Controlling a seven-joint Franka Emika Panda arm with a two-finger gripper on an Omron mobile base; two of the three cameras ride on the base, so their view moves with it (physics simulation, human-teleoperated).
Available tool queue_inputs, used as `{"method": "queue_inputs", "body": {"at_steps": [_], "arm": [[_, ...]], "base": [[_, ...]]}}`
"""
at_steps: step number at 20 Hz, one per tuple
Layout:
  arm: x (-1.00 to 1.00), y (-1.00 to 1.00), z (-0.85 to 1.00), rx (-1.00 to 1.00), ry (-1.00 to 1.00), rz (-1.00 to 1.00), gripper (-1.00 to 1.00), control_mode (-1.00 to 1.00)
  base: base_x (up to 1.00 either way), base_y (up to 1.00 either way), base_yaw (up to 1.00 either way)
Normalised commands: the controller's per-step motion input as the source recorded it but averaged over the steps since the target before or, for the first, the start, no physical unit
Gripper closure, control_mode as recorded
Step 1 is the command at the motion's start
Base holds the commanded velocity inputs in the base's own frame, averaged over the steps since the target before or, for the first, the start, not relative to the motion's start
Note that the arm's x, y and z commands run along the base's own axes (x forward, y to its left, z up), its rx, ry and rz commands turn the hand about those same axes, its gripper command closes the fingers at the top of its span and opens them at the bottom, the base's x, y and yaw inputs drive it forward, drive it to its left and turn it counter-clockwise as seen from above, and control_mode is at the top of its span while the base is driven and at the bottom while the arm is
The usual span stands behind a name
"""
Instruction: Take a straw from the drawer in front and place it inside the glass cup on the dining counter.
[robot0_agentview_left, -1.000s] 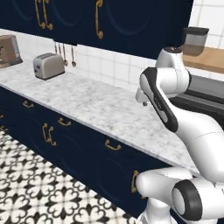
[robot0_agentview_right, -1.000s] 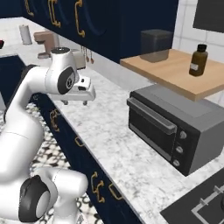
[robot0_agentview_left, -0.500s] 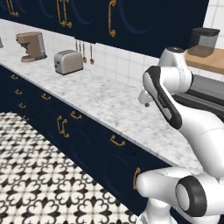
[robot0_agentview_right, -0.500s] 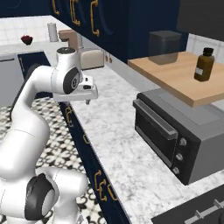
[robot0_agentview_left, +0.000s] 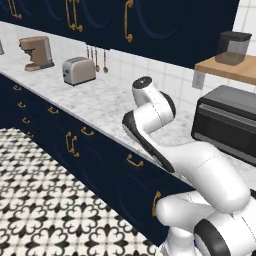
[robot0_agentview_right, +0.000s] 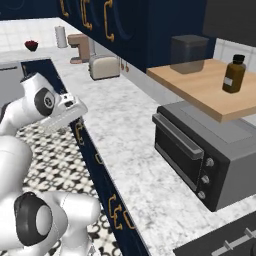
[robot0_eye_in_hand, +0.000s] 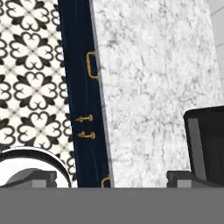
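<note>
My gripper (robot0_eye_in_hand: 111, 178) is open, its two dark fingertips (robot0_eye_in_hand: 40, 177) wide apart with nothing between them. It hangs over the front edge of the marble worktop (robot0_eye_in_hand: 148, 87), above the row of dark navy fronts. In the right base view the gripper (robot0_agentview_right: 67, 116) sits at that same edge. A shut navy drawer (robot0_eye_in_hand: 83, 70) with a small curved brass pull lies just under it. More shut drawers (robot0_agentview_left: 125, 167) run along the cabinet. The straw, the glass cup and the dining counter are out of view.
A toaster (robot0_agentview_left: 79, 70) and a coffee machine (robot0_agentview_left: 37, 52) stand at the far left of the worktop. A dark toaster oven (robot0_agentview_right: 200, 150) sits to the right under a wooden shelf (robot0_agentview_right: 200, 87) with a brown bottle (robot0_agentview_right: 233, 74). Patterned floor tiles (robot0_agentview_left: 45, 210) lie in front.
The background has stopped shifting, so the base has stopped by the cabinets. The arm has changed pose and the gripper stays open.
</note>
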Motion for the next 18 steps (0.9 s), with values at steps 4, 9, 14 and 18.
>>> {"method": "queue_inputs", "body": {"at_steps": [4,9,14,18], "arm": [[0.04,0.83,-0.98,-0.3,0.0,0.0,-1.0,-1.0],[0.0,0.55,-0.92,-0.29,-0.03,0.0,-1.0,-1.0],[0.32,0.04,-0.82,-0.27,-0.11,0.0,-1.0,-1.0],[0.65,0.0,-0.67,-0.2,-0.06,0.0,-1.0,-1.0]], "base": [[0.0,0.0,0.0],[0.0,0.0,0.0],[0.0,0.0,0.0],[0.0,0.0,0.0]]}}
